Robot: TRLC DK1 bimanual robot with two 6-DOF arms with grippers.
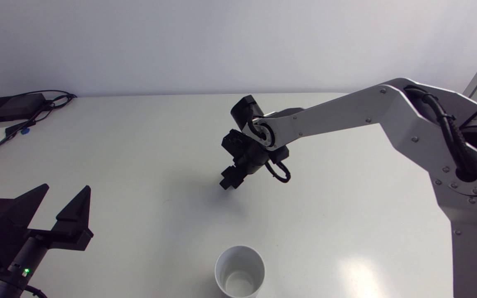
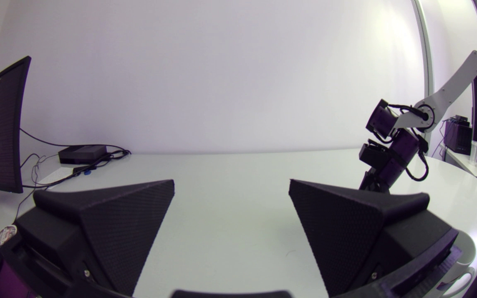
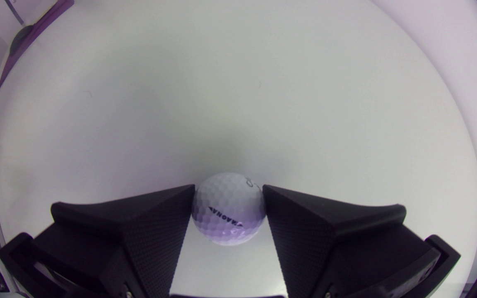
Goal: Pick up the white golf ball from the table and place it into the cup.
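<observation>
Since the right gripper (image 3: 228, 191) has both wedge fingers pressed on the golf ball (image 3: 227, 209) from opposite sides, I read the step in hand as lift-and-carry to the cup (image 1: 224, 265). The grip is at the fingertips only: the ball sits near the tips, not deep between the fingers. That's a marginal hold on a hard, round, slick thing.

Advice: don't loosen. Lift straight up first, then translate slowly toward the cup, no wrist roll.

Can't tell from the wrist view whether the ball is off the table (image 1: 139, 145) or resting on it. The head view hides the ball under the gripper.

The cup stands upright, mouth open, near the table's front edge and well apart from the right gripper. Centre the ball over the mouth before spreading the fingers. Release low so it doesn't bounce out or tip the cup.

Other arm: left gripper (image 1: 64, 188) sits at the table's left, fingers spread wide, nothing between them, well clear of the likely path.
</observation>
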